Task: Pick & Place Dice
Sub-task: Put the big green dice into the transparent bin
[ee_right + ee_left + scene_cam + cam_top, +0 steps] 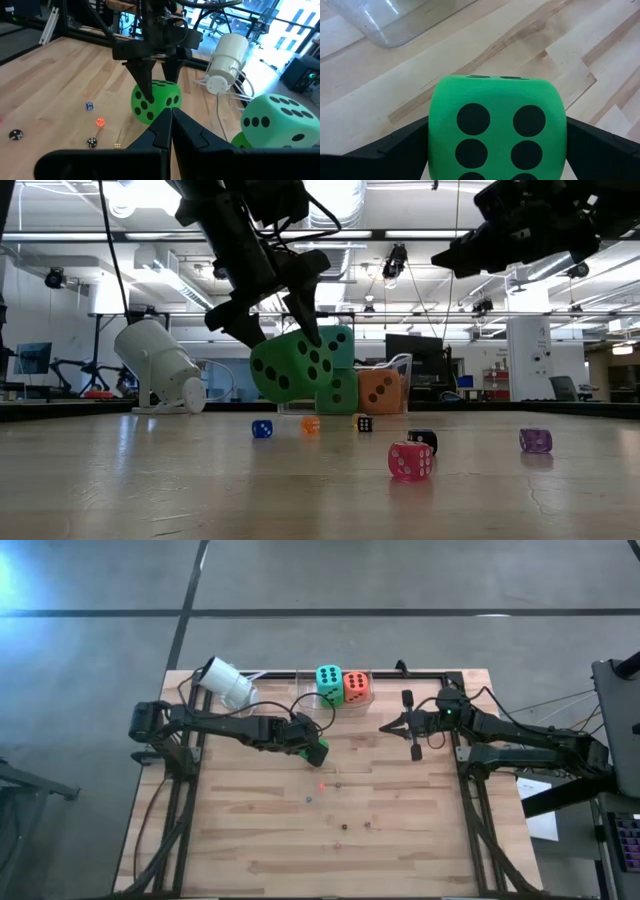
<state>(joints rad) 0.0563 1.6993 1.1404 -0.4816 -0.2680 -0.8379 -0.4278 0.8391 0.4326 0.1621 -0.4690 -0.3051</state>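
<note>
Four large soft dice are seen in all. One green die is gripped between the spread fingers of the left gripper and is held tilted, lifted clear of the wooden table, near the table's middle and just in front of a clear plastic bin at the far edge. In the left wrist view the green die fills the space between both fingers, each pressed against a side. A teal die and an orange die are seen side by side in the bin; a second green die is partly hidden behind the held one in the low view. A white lamp with a cord stands at the far left of the table, beside the left arm and well apart from the held die. Several tiny dice are scattered on the open table nearer the front; seven can be counted in the low view, among them a pink one, a purple one and a blue one. The right gripper hangs above the table's right side with its fingers closed on nothing.
</note>
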